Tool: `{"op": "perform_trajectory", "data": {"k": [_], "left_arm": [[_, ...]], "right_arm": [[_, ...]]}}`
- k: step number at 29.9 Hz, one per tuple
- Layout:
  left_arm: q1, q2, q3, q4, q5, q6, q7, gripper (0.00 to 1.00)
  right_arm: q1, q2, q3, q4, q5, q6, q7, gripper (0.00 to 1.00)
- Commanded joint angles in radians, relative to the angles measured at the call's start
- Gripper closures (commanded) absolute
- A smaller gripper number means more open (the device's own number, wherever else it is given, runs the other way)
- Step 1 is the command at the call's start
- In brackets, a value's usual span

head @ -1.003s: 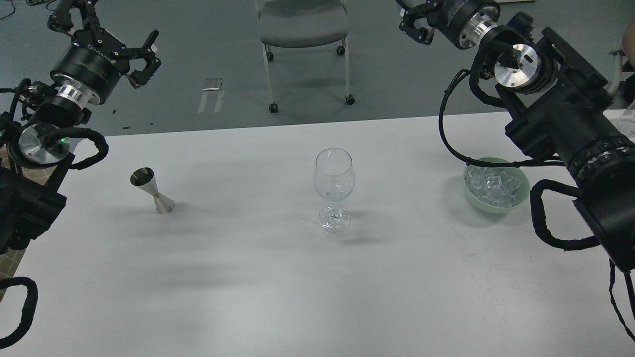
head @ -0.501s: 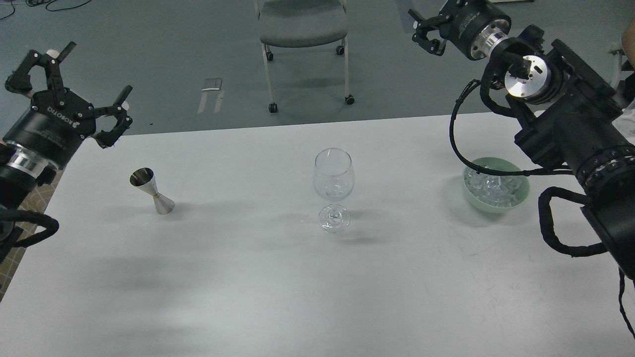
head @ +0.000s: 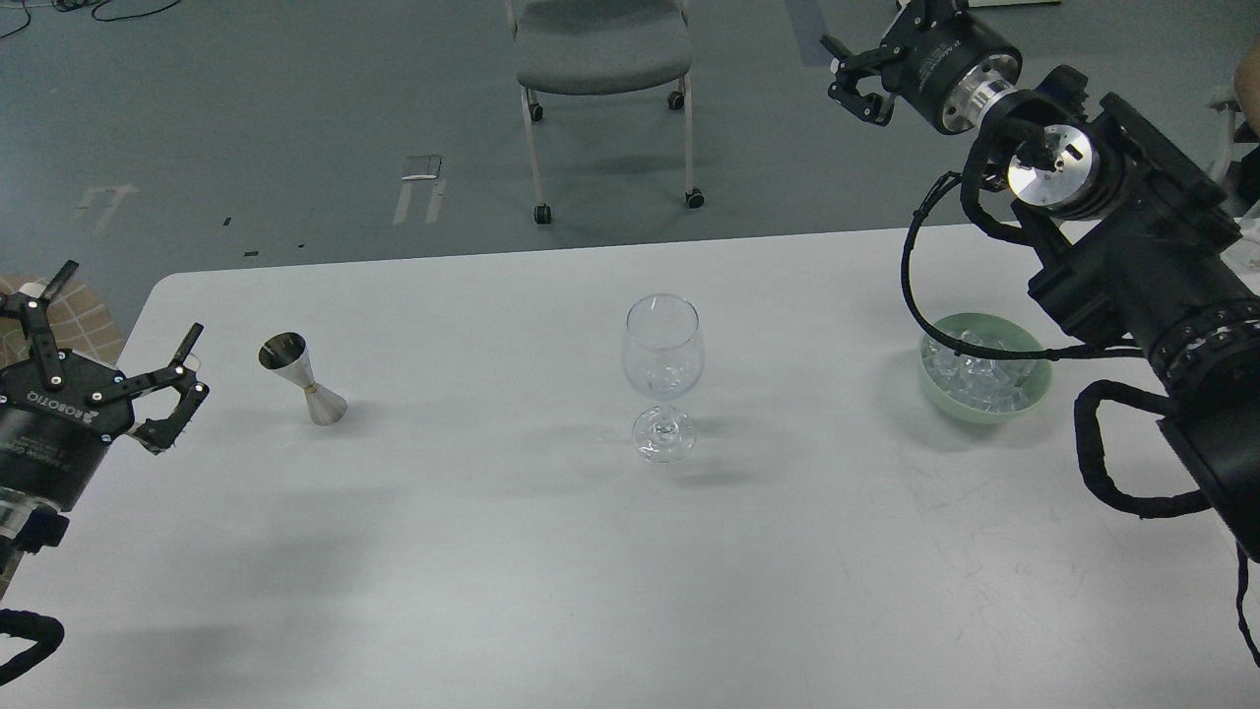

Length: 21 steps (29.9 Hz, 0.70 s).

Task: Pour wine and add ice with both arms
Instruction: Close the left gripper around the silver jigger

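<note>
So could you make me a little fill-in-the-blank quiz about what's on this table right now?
1. The ice lies in a pale ____ bowl.
2. The wine glass stands upright between the bowl and the metal ____.
3. The left gripper, nearest the jigger, has its fingers spread ____ and holds nothing.
4. The right gripper hangs over the floor, beyond the table's ____ edge.

Missing words: green; jigger; open; far

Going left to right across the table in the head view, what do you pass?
Left end effector → metal jigger → wine glass → green bowl holding the ice.
</note>
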Motion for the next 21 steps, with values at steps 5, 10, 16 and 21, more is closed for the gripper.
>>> {"op": "perform_trajectory", "data": {"k": [5,10,16,21], "left_arm": [[0.000,-0.121,-0.028,0.010,0.008,0.000,0.015,0.02],[0.004,-0.135,-0.020,0.011,0.008,0.000,0.030,0.02],[0.003,-0.235,-0.024,0.008,-0.007,0.002,0.035,0.05],[0.045,-0.275,-0.017,-0.032,-0.113,0.033,0.041,0.13]], "right_arm": [[-0.003,0.000,0.004,0.001,0.000,-0.001,-0.001,0.00],[-0.003,0.000,0.001,0.001,0.000,-0.001,-0.001,0.00],[-0.003,-0.002,-0.002,-0.002,-0.002,-0.001,-0.001,0.00],[-0.013,-0.008,-0.003,-0.004,-0.002,-0.001,0.000,0.00]]}}
